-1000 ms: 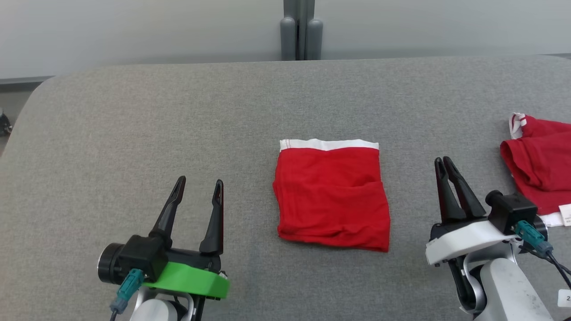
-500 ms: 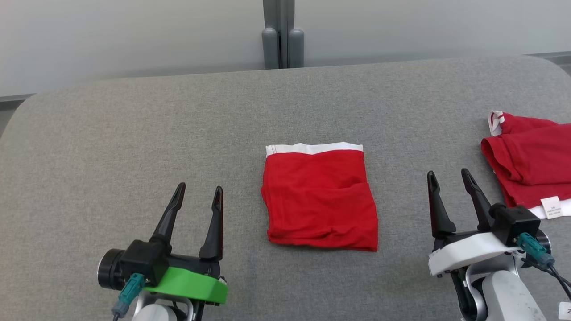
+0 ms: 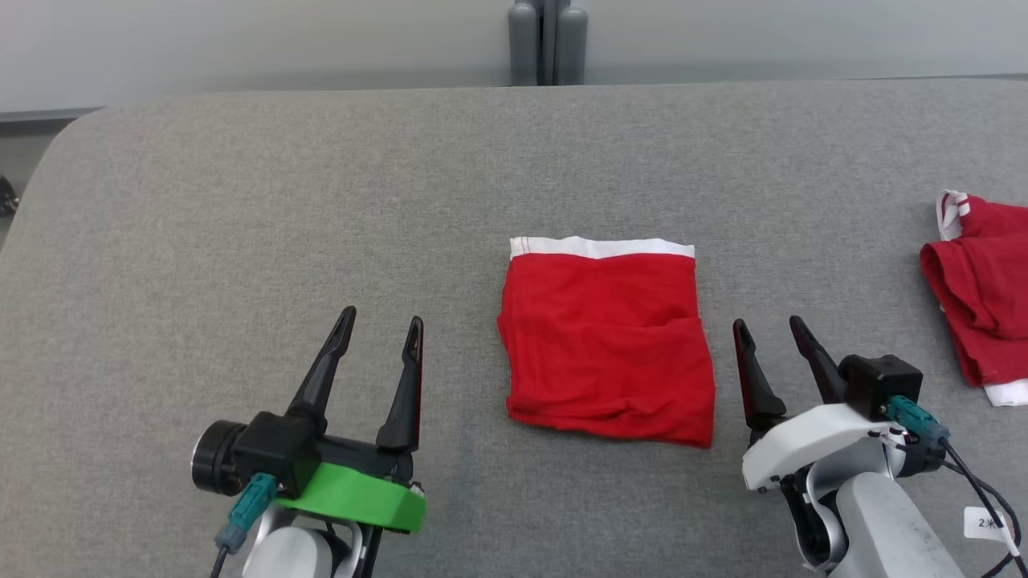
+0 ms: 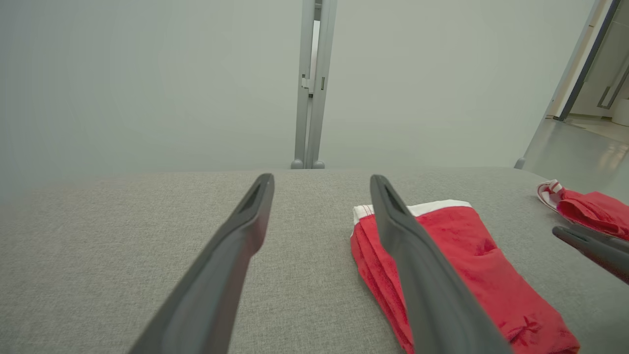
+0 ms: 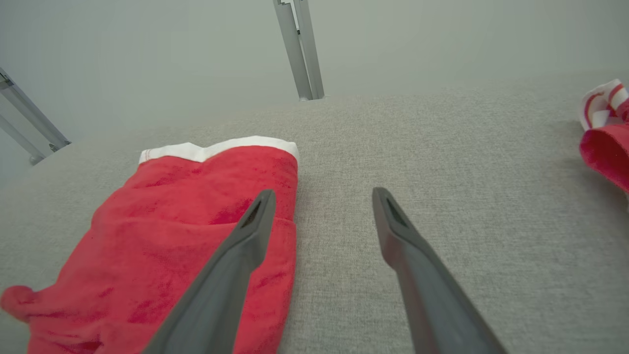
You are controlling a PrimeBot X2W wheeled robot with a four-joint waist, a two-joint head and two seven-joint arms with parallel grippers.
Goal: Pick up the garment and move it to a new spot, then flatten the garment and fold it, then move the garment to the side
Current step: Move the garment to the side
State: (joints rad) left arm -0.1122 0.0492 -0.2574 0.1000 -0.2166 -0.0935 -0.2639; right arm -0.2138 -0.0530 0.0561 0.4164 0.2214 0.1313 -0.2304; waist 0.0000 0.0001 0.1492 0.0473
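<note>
A red garment (image 3: pixel 606 341) with a white waistband lies folded into a rough square at the middle of the grey table (image 3: pixel 241 201). It also appears in the left wrist view (image 4: pixel 467 265) and the right wrist view (image 5: pixel 182 236). My left gripper (image 3: pixel 379 321) hovers open to the left of it, nothing between its fingers. Just off the garment's right edge my right gripper (image 3: pixel 767 325) stands open and empty too. Its own view shows the left finger (image 5: pixel 245 246) over the garment's right edge.
A second red garment (image 3: pixel 980 309) with white trim lies crumpled at the table's right edge, also seen from the wrists (image 4: pixel 587 209) (image 5: pixel 607 132). A grey post (image 3: pixel 546 40) stands behind the table against a pale wall.
My right gripper has gone from shut to open and moved left, closer to the folded garment. The head camera swung left and back. The left gripper and the garment stayed put.
</note>
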